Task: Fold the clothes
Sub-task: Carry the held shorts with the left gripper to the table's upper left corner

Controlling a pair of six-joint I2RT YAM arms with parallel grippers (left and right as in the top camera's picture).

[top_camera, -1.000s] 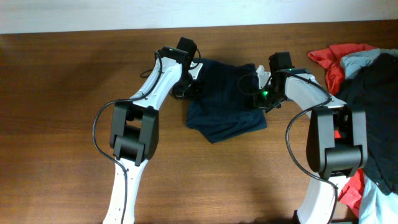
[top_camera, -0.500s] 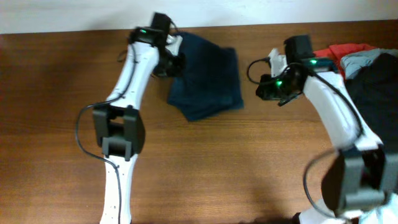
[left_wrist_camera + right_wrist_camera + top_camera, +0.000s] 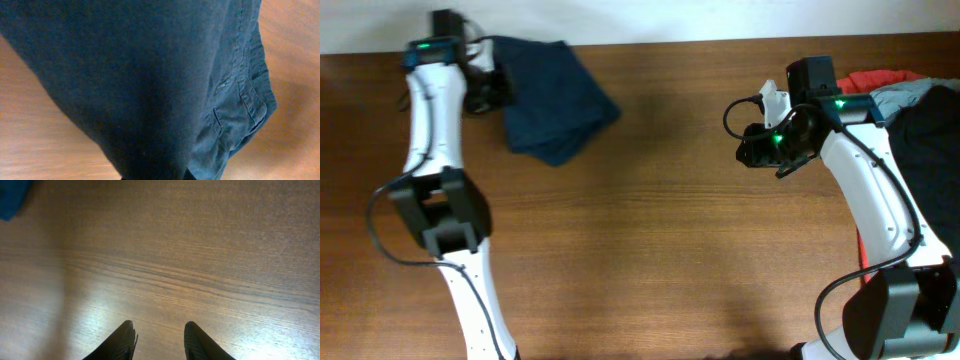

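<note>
Folded navy shorts (image 3: pixel 555 95) lie at the table's (image 3: pixel 650 260) eleven o'clock. They look soft, light and floppy, and the thicker waistband (image 3: pixel 250 75) seems the surest hold. The left arm reaches far out, with the left end effector (image 3: pixel 488 90) pinching their nine o'clock edge. The right arm is bent at two o'clock, its right end effector (image 3: pixel 159 326) spread and empty.

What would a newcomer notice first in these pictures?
The dark navy shorts lie at the far left of the wooden table, pinched at their edge by the left gripper. At the right edge is a heap with a red garment and a black garment. The right gripper is open over bare wood nearby.
</note>
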